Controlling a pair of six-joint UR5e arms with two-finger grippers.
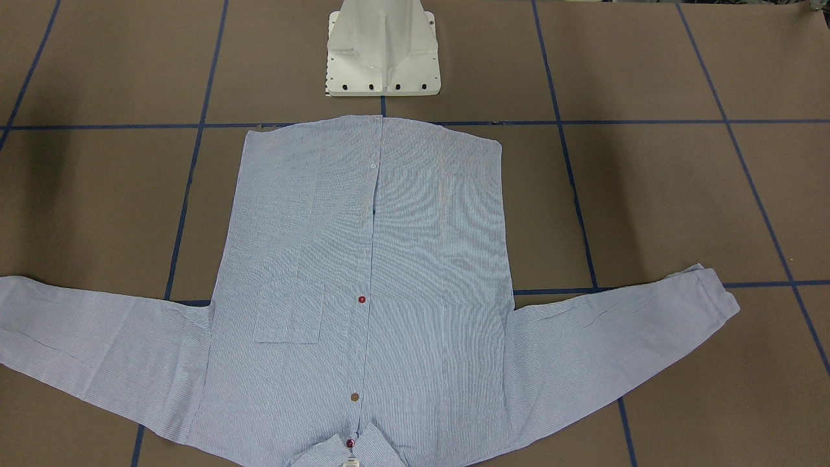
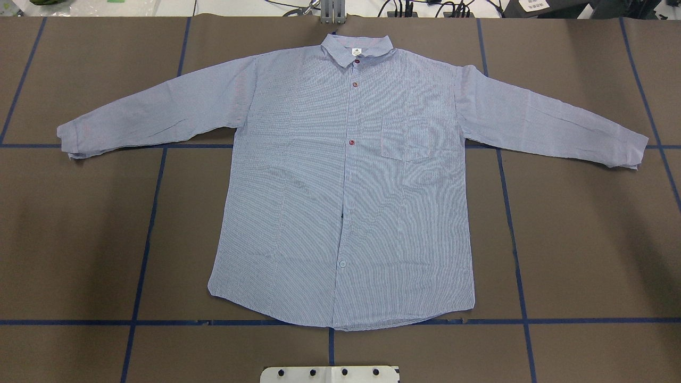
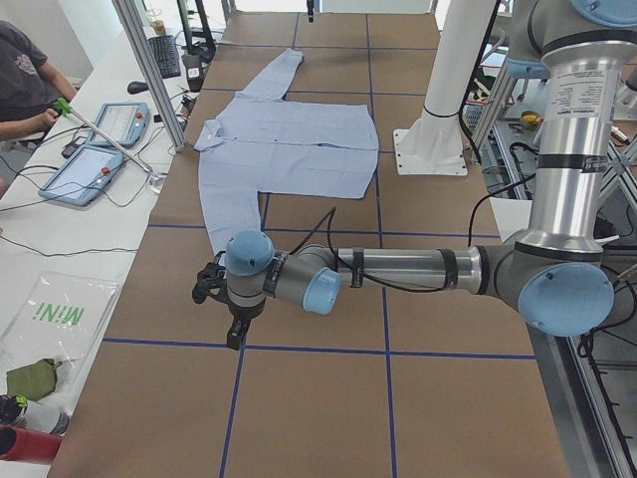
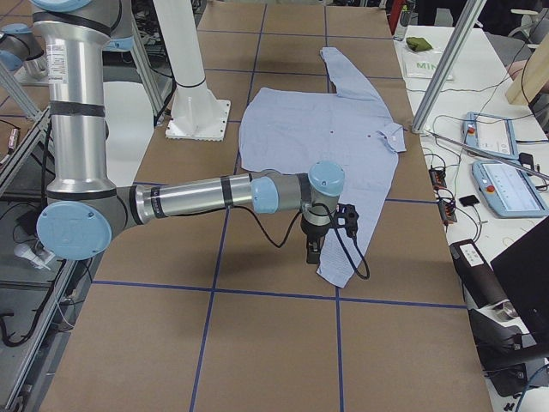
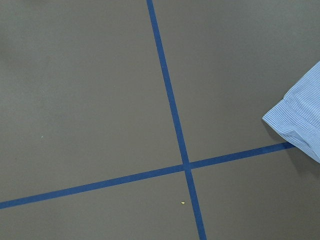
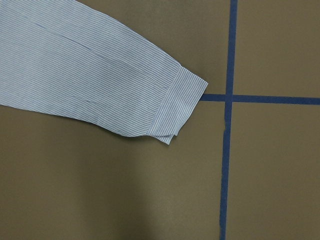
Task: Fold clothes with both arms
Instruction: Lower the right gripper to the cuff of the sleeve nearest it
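Crossing the brown table (image 2: 585,239), blue tape lines (image 2: 80,322) beneath the outspread shirt (image 2: 319,186).

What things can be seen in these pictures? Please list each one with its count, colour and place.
shirt: one, light blue with fine white stripes, flat on the table, front up, sleeves spread, collar away from the base.
table cover: one, brown, under the shirt.
tape lines: several, blue, a grid on the cover.
pedestal base: one, white, by the shirt's hem.
pendants: two, blue-grey, on the side bench.
person: one, dark top, at that bench.
left arm: one, silver, blue caps; left gripper black, beyond the sleeve on its side.
right arm: one, same colours; right gripper black, by the other sleeve's end.
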